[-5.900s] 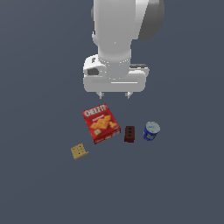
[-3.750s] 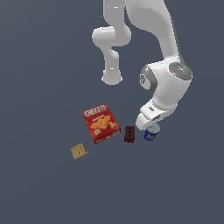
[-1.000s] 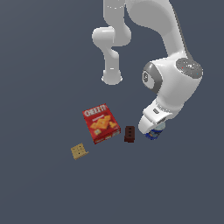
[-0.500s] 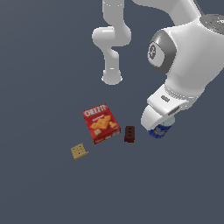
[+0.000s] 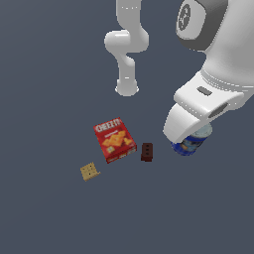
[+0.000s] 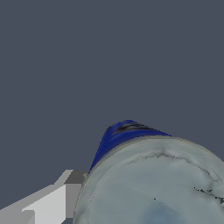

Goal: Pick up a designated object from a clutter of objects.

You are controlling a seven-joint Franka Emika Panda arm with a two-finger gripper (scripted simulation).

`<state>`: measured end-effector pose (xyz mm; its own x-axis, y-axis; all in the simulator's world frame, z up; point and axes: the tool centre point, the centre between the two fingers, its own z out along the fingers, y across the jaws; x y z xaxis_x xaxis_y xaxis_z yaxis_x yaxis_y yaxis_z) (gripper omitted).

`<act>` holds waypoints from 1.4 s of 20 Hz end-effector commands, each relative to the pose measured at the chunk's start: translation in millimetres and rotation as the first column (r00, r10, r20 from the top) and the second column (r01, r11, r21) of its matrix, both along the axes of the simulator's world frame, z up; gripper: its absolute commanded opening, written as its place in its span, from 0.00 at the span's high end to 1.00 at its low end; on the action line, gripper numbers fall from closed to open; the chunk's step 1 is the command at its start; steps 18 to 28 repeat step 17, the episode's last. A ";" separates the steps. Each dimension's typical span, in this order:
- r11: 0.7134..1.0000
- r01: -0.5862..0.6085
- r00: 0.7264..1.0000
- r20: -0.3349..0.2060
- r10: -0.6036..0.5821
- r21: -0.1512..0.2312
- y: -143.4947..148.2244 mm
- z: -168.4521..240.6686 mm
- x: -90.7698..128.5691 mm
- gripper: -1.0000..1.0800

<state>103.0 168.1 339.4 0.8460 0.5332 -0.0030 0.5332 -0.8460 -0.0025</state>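
Blue can (image 5: 191, 143) sits under the white end effector (image 5: 187, 135) at the exterior view's right, partly hidden by the hand housing; much of its blue side and some of its pale top show. In the wrist view the can (image 6: 148, 175) fills the lower right of the frame, pale top very close to the camera, with one finger (image 6: 48, 204) just beside its wall. The opposite finger is out of frame, so I can't tell how wide the end effector stands or whether it is gripping the can. Can't tell either if the can rests on the desk (image 5: 59, 59) or is lifted.

Risks, as judgement: the round wall could slip or twist out if the pinch is off-centre or shallow; the can could tip if only one finger presses it. The dark brown block (image 5: 147, 151) is near the can, so a sideways swing might knock it. Red Cheez-It box (image 5: 115, 139) and tan waffle piece (image 5: 89, 171) lie well apart, low risk.

Containers: none open; the can and box are closed, contents not visible.
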 end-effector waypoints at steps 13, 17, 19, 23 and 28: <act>1.000 0.000 1.000 0.004 0.000 -0.001 -6.3 46.6 21.6 1.00; 1.000 0.000 1.000 0.004 0.000 -0.001 -6.4 47.7 22.6 1.00; 1.000 0.000 1.000 0.004 0.000 -0.001 -6.4 47.7 22.6 1.00; 1.000 0.000 1.000 0.004 0.000 -0.001 -6.4 47.7 22.6 1.00; 1.000 0.000 1.000 0.004 0.000 -0.001 -6.4 47.7 22.6 1.00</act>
